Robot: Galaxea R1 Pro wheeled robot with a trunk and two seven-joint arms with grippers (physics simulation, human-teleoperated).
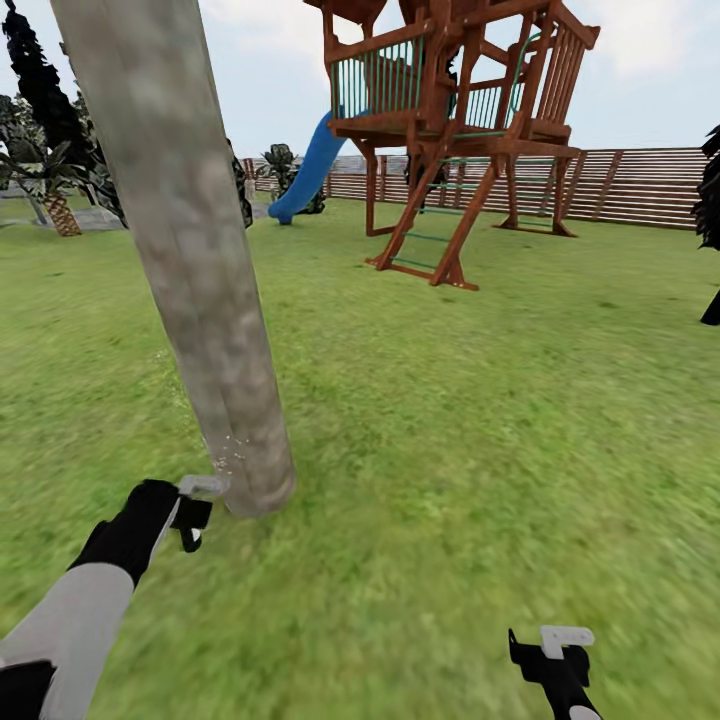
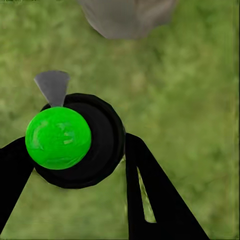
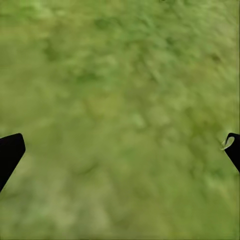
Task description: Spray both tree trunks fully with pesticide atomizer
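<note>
Atomizer (image 2: 75, 140) clamped in left gripper (image 1: 195, 510) beside tree trunk (image 1: 190, 260) — right gripper (image 1: 555, 650) spread over grass (image 1: 450, 430), playset (image 1: 455, 120) behind.

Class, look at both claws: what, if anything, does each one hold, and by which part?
The left claw grips the pesticide atomizer around its round black body, fingers either side. The right claw holds nothing.

The right wrist view looks down on blurry, mottled green grass floor (image 3: 120, 110), with the right gripper (image 3: 120, 150) spread wide so that its two black fingers (image 3: 9, 152) show merely as dark tips at opposite edges, nothing between them.
</note>
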